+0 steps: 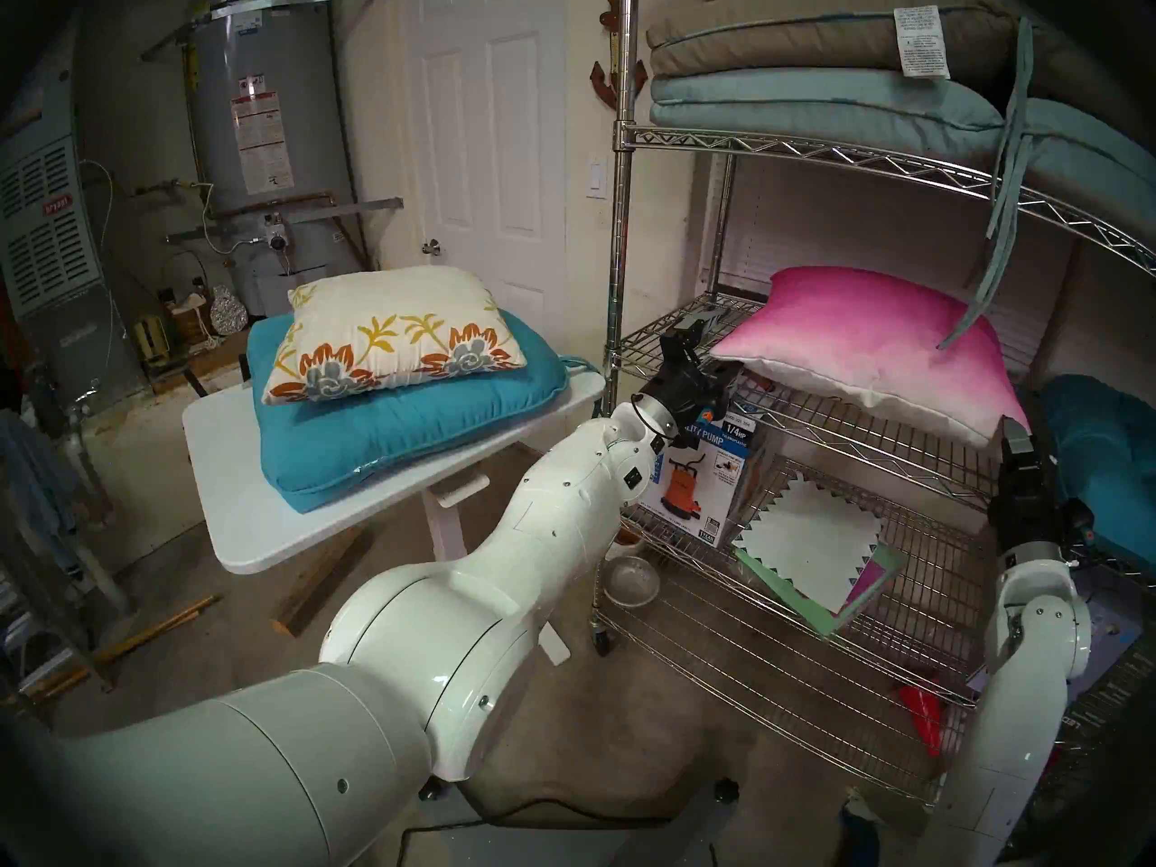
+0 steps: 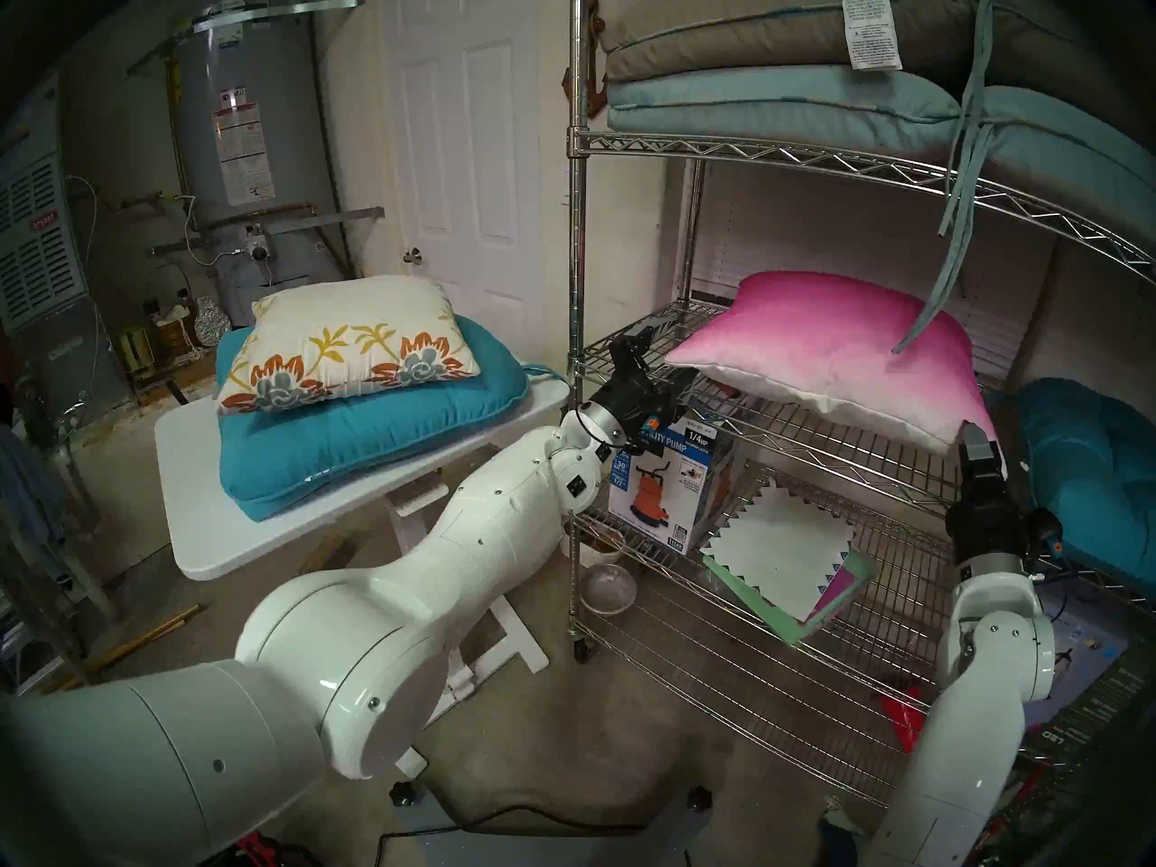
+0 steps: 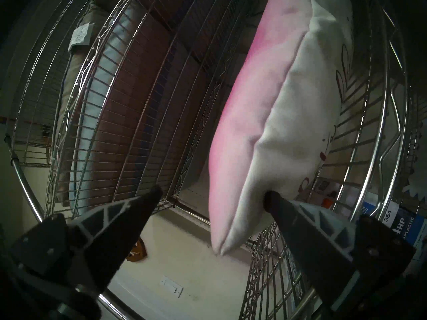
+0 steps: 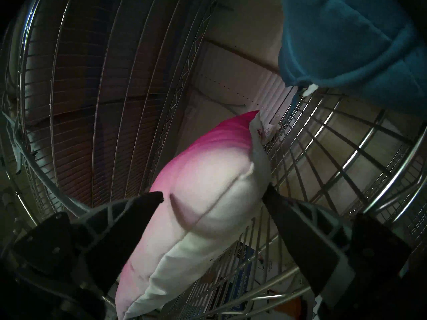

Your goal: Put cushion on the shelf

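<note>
The floral cushion (image 1: 391,334) lies on a teal cushion (image 1: 400,421) on the white surface (image 1: 263,528); both pincers, left (image 1: 700,346) and right (image 1: 1016,437), spread empty at the shelf's (image 1: 832,434) pink pillow (image 1: 876,346), one left fingertip (image 3: 269,198) apparently touching it.

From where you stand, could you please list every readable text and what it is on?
"1/4 HP", "LITY PUMP": utility pump box on the wire shelf.
"354", "HP", "PLASTIC": same box, left wrist view.
"bryant": furnace.
Water heater labels and cushion care tag: too small to read.
</note>
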### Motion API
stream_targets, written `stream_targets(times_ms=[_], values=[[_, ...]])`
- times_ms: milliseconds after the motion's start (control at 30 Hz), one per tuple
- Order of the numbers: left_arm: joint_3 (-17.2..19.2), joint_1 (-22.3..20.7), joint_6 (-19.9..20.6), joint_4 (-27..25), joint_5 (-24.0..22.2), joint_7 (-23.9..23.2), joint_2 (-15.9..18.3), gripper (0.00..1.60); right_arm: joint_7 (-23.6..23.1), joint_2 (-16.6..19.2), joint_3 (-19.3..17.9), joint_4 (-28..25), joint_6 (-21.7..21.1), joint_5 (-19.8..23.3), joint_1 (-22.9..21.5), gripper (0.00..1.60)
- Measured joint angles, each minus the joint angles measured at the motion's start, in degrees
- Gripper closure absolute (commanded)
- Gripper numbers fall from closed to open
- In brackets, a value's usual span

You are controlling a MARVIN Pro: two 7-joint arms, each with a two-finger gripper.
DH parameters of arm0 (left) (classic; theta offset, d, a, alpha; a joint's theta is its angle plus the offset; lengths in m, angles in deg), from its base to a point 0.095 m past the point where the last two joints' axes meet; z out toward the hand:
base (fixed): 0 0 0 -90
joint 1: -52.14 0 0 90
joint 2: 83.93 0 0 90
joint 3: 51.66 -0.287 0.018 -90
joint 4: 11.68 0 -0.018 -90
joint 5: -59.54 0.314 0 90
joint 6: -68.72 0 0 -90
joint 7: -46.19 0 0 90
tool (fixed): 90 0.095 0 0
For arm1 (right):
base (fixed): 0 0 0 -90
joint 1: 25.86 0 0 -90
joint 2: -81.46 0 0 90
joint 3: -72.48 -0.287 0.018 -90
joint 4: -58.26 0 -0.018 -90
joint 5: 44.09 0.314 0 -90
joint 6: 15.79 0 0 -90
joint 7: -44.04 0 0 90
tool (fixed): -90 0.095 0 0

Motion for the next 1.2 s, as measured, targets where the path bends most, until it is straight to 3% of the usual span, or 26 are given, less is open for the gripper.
stream_targets(times_ms=[467,1100,1167,1200], values=[[-0.63,-0.49,-0.03,1.82,0.01,0.02,-0.88,0.0,-1.19,0.07,0.07,-0.18,0.04,0.21,0.72,0.0],[-0.85,-5.04,-1.15,9.71,0.53,1.12,-0.97,0.0,-2.51,0.47,0.05,-0.29,-0.34,1.09,1.16,0.0],[-0.64,-5.54,-1.17,10.7,0.51,1.39,-1.06,1.6,-2.57,0.59,0.25,-0.29,-0.47,1.05,1.16,0.0],[-0.42,-5.8,-1.28,11.22,0.38,1.43,-1.15,1.6,-2.6,0.66,0.35,-0.29,-0.53,1.02,1.15,1.6]])
